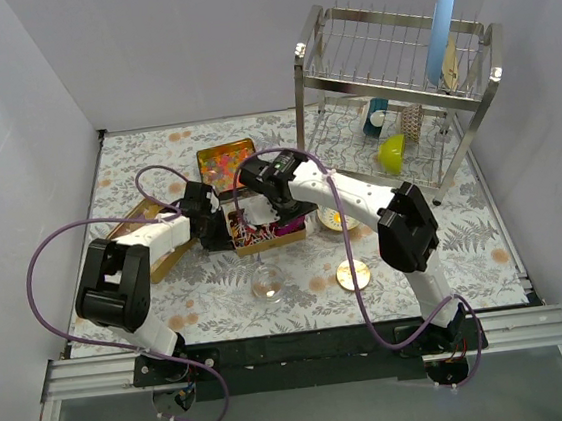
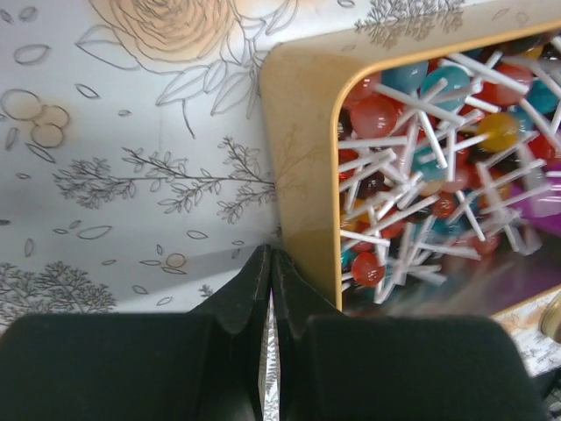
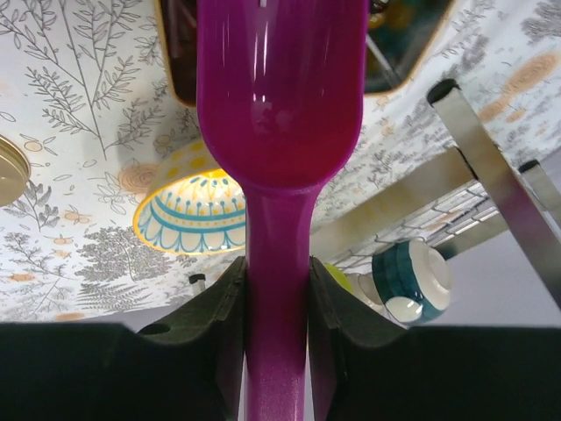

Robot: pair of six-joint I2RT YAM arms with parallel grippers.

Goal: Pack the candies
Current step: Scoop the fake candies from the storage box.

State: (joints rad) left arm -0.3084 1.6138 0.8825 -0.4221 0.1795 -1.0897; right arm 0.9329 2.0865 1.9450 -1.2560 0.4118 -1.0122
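1. My right gripper (image 3: 277, 274) was clamped on the neck of the purple scoop (image 3: 280, 105), jaws narrow around the handle.
2. From the wrist view the scoop's hollow looked glossy and bare, with no load in it that I could see.
3. The candies (image 2: 421, 149) lay heaped in the gold-rimmed tin (image 2: 302, 158), a tangle of round coloured heads and white sticks. The scoop's mouth sat at the tin's far end.
4. My left gripper (image 2: 270, 256) had its jaws pinched together with nothing visible between them. It was parked on the tablecloth just beside the tin's near corner, and I judged it to be bracing the tin.
5. A second tin (image 1: 226, 161) of orange-red beads stood behind the first and looked full.
6. The glass jar (image 1: 267, 282) stood in front, apart from the tins, and I could make out no candy inside it. Its gold lid (image 1: 353, 275) lay off to its right.
7. My read was that packing had barely begun, with scooping, pouring and lidding all left to do.
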